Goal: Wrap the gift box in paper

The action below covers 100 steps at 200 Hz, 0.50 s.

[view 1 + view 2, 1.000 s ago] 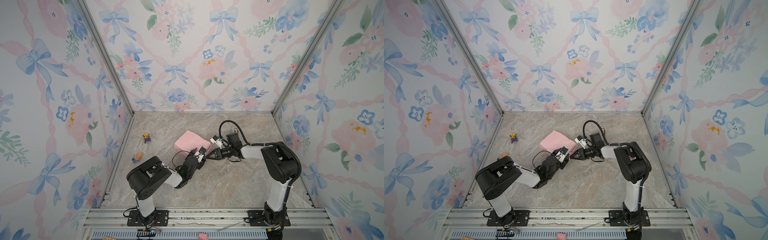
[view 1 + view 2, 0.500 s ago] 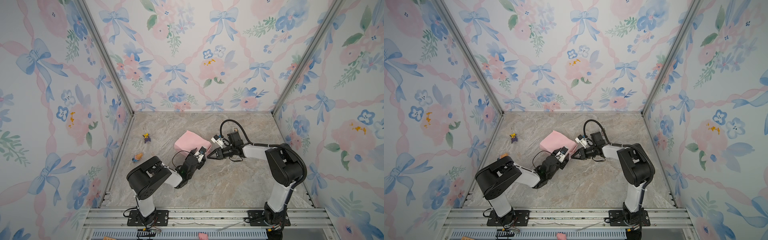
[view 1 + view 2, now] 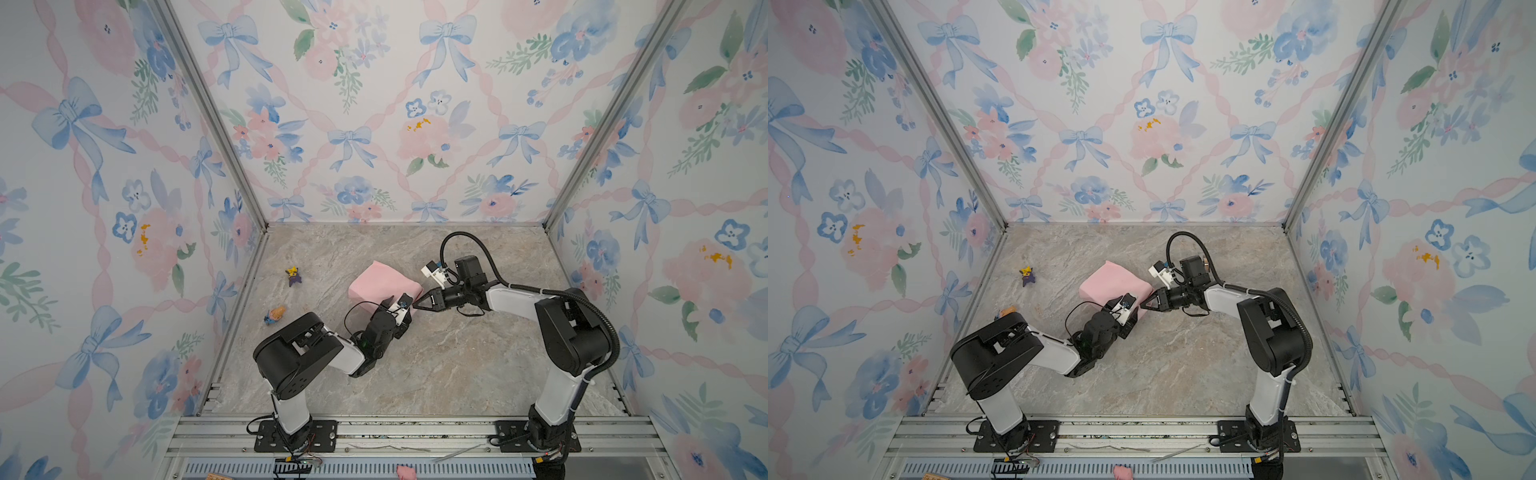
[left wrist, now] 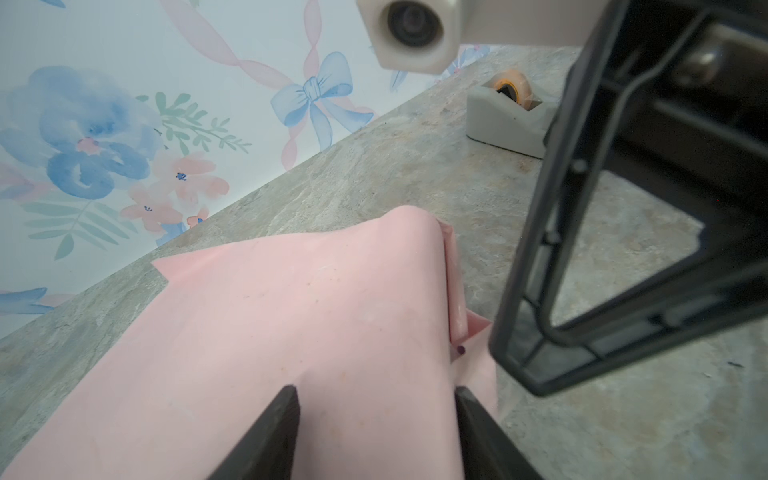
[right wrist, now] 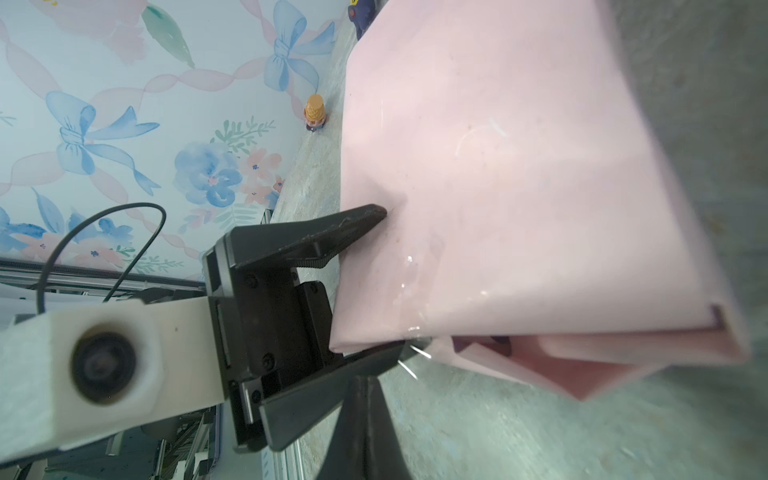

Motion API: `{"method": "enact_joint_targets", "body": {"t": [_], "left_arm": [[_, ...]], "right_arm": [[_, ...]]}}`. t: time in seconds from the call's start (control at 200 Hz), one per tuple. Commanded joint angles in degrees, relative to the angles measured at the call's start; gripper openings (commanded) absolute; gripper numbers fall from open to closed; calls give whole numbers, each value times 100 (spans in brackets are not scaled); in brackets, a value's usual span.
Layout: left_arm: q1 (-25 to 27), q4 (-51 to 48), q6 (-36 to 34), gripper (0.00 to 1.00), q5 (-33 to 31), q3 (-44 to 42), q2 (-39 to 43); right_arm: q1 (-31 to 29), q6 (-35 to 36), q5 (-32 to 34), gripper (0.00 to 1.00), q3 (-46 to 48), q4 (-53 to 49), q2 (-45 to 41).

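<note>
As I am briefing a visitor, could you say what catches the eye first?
A parcel of pink paper lies near the middle of the table, framed by bow-patterned wallpaper. At its near corner the left hand clamps the paper and the right hand is pinched shut beside it.

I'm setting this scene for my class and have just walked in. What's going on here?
Two robot arms are wrapping a box, hidden under pale pink wrapping paper on the marbled grey table. The left gripper clamps the parcel's edge near one corner. The right gripper, shut, points at the folded end flap beside it. A grey tape dispenser sits nearby.
</note>
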<state>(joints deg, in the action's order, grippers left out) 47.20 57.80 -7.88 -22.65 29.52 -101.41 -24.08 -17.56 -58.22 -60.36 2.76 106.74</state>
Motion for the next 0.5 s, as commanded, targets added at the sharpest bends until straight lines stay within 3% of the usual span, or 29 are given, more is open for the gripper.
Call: {"method": "enact_joint_targets", "body": {"t": [0.0,0.495], "left_arm": [[-60,-1552,367,60,200,-331,-382],[-53,-1545,363,60,200,-306,-393]], "right_arm": [[-38,-143,38,4,-145,178,210],[-61,-238,134,1,-266,336,574]]}}
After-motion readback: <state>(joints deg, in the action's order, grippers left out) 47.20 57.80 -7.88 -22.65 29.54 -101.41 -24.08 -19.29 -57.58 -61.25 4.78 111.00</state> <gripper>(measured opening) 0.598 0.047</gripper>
